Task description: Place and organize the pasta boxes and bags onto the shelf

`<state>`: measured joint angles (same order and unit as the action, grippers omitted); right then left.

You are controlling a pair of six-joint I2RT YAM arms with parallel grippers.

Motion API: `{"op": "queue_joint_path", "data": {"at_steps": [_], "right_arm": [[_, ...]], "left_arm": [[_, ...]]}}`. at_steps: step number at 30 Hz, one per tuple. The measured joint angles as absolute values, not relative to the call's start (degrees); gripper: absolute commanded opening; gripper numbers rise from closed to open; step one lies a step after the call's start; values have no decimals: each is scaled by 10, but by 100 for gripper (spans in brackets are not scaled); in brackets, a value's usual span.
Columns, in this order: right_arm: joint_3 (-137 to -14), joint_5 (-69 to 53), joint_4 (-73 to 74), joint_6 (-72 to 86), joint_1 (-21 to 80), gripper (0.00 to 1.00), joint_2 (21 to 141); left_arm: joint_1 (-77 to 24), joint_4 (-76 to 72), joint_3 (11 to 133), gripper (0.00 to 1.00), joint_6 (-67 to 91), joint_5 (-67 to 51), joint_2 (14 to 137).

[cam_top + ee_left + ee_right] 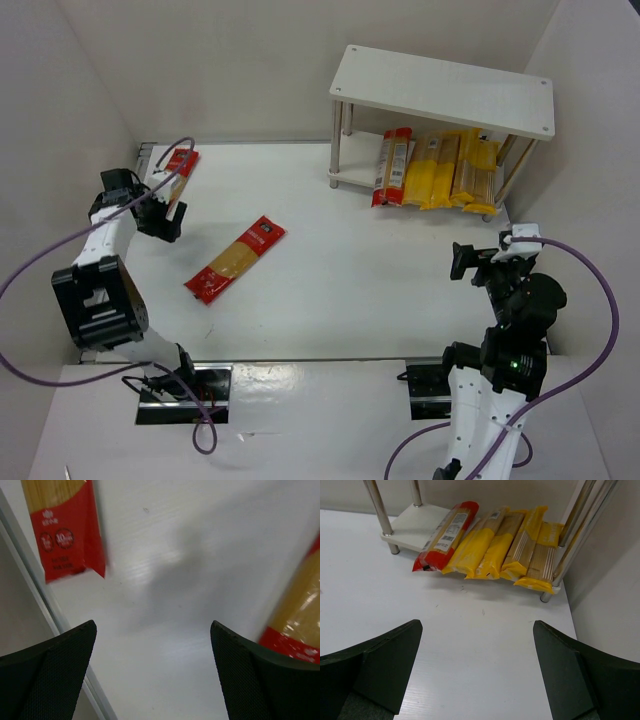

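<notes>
The white shelf stands at the back right. Its lower tier holds one red-ended pasta pack and several yellow packs, side by side; they also show in the right wrist view, the red-ended pack left of the yellow packs. A second red-ended pack lies on the table's middle. A third lies at the far left edge. My left gripper is open and empty just in front of it, over bare table. My right gripper is open and empty in front of the shelf.
White walls close in the table on the left, back and right. In the left wrist view the table's left edge strip runs beside the far-left pack, and the middle pack shows at the right. Silver shelf legs stand on the table.
</notes>
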<state>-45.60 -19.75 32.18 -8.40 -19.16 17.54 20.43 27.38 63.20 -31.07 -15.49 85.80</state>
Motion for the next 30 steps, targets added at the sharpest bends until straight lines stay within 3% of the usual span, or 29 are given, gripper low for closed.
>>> {"op": "queue_joint_path", "data": {"at_steps": [7, 30], "right_arm": [[-456, -202, 322, -84, -206, 100, 175], [-456, -205, 322, -87, -267, 100, 206]], "left_arm": [[221, 244, 763, 100, -350, -170, 1016], [231, 246, 1011, 100, -371, -236, 1243]]}}
